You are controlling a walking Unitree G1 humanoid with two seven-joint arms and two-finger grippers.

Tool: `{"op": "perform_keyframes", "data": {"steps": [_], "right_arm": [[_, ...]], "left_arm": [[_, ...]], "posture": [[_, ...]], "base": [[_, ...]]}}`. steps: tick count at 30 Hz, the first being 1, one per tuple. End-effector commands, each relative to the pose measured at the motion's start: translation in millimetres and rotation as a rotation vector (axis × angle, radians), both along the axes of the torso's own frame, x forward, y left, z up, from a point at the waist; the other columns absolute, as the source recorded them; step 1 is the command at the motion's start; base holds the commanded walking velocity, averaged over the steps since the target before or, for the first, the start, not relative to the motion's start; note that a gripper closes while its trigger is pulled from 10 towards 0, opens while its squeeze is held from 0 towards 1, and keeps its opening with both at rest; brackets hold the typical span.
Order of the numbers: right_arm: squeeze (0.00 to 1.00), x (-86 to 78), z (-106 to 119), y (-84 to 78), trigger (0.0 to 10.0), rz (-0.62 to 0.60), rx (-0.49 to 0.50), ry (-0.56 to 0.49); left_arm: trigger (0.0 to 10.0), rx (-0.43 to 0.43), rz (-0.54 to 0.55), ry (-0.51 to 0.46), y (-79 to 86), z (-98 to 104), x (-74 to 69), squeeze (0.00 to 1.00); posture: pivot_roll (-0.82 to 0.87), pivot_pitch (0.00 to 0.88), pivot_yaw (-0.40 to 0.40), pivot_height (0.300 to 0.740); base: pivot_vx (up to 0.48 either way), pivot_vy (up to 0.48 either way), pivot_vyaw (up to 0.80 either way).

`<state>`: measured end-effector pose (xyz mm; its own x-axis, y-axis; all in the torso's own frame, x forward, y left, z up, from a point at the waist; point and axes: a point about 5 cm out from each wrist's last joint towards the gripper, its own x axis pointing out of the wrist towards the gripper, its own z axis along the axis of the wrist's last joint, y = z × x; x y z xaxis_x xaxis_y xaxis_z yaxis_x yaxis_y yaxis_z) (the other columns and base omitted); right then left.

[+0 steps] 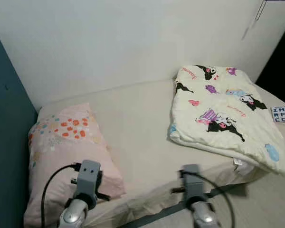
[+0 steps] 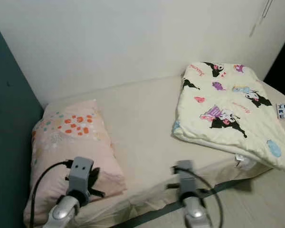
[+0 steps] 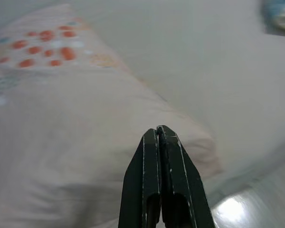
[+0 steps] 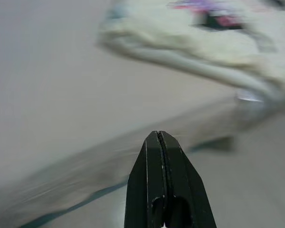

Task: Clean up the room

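Note:
A pink pillow (image 1: 69,142) with orange dots lies at the left end of the bed (image 1: 137,128), against the teal headboard (image 1: 4,128). A folded cream blanket (image 1: 225,111) with cartoon prints rests on the right half of the mattress. My left gripper (image 3: 160,135) is shut and empty, hovering just above the pillow's near corner (image 3: 85,142). Shut as well, my right gripper (image 4: 159,137) hangs over the bed's front edge with the blanket (image 4: 204,42) farther off.
A white wall (image 1: 133,38) runs behind the bed. A small book sits at the far right by the blanket. Pale floor (image 1: 261,199) shows at the lower right, beside the bed's dark base strip.

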<state>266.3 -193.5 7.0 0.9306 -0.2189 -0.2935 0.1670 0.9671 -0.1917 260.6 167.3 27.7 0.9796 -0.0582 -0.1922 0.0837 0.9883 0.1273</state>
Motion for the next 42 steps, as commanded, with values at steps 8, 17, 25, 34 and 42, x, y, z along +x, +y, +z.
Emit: {"op": "perform_keyframes", "data": {"steps": [8,17,25,34,42], "right_arm": [[0.00,1.3,-0.4,1.3,10.0,0.009,-0.004,-0.024],[0.00,3.8,2.4,6.6,10.0,0.003,-0.011,-0.064],[0.00,6.9,5.4,10.5,10.0,0.044,-0.003,-0.088],[0.00,12.0,11.1,27.5,10.0,0.147,0.127,-0.107],[0.00,6.2,1.1,57.9,10.0,0.367,0.197,-0.024]], "left_arm": [[10.0,-0.002,0.049,-0.023,-4.9,2.2,10.6,0.00],[10.0,0.013,0.052,-0.037,-2.1,0.7,12.8,0.00],[10.0,0.004,0.060,-0.042,-0.4,-0.2,12.9,0.00],[10.0,-0.006,0.061,-0.044,4.7,0.2,6.9,0.00],[10.0,-0.014,0.062,-0.056,1.2,1.4,3.3,0.00]], "posture": [[-0.08,0.068,-0.007,0.737],[-0.07,0.073,0.008,0.737],[-0.07,0.073,0.001,0.737],[-0.04,0.074,0.024,0.737],[-0.02,0.077,-0.006,0.737]], "base": [[0.000,0.000,0.00],[0.000,0.000,0.00],[0.000,0.000,0.00],[0.000,0.000,0.00],[0.000,0.000,0.00]]}}
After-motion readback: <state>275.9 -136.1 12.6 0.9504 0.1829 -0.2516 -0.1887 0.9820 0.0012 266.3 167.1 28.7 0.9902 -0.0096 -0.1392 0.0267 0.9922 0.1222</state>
